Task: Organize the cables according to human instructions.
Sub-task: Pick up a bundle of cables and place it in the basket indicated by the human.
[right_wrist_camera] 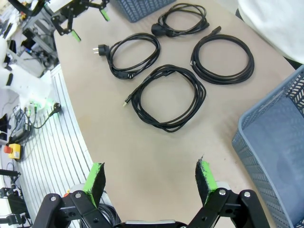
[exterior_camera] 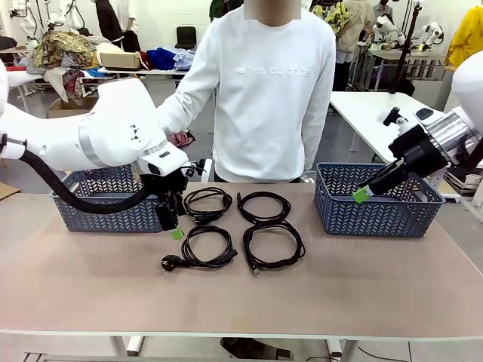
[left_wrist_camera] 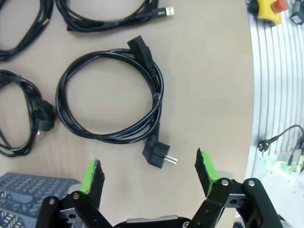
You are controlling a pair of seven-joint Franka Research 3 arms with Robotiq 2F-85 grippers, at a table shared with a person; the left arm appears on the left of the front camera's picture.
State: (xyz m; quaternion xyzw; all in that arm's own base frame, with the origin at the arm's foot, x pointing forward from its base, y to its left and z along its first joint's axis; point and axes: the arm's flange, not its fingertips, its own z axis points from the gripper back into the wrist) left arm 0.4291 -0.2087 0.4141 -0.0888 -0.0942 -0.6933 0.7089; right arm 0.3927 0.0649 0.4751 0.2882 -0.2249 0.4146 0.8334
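Note:
Several black coiled cables (exterior_camera: 264, 194) lie in a square block at the middle of the table. My left gripper (exterior_camera: 172, 220) hangs open just left of them, in front of the left basket (exterior_camera: 106, 215). In the left wrist view my left gripper (left_wrist_camera: 149, 166) is empty, and the nearest cable (left_wrist_camera: 159, 95) with its round plug (left_wrist_camera: 158, 154) lies just beyond the fingertips. In front of the right basket (exterior_camera: 377, 211) my right gripper (exterior_camera: 367, 192) is open. It (right_wrist_camera: 151, 173) holds nothing and looks across the table at the cables (right_wrist_camera: 199, 95) and at my left gripper (right_wrist_camera: 90, 23).
A person in a white sweater (exterior_camera: 272, 90) stands at the far edge behind the cables. The grey-blue baskets flank the cables, the right basket's wall (right_wrist_camera: 270, 142) close to my right gripper. A yellow stop button (left_wrist_camera: 270, 9) sits off the table's near edge.

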